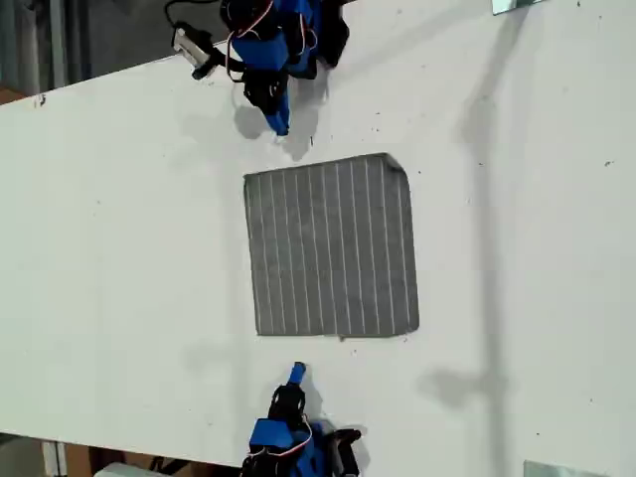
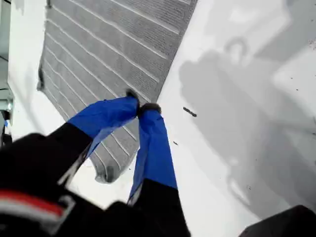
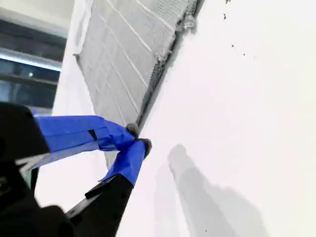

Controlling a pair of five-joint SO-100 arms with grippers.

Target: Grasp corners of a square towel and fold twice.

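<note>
In the exterior view you see the towel [image 1: 333, 248] lying flat and folded at the middle of the white tabletop [image 1: 119, 248]. An upper end effector [image 1: 280, 121] points down at the frame's top, near the towel's upper left corner [image 1: 250, 179] but apart from it. A lower end effector [image 1: 296, 374] points up at the bottom edge, also clear of the cloth.

In the first wrist view, my first end effector [image 2: 139, 106] is clenched, blue tips meeting, holding nothing. The towel [image 2: 98, 44] spreads beyond it, one rounded corner [image 2: 108, 173] curled.

In the second wrist view, my second end effector [image 3: 138, 138] is likewise clenched and empty. The towel [image 3: 118, 59] shows a frayed edge [image 3: 160, 57].
</note>
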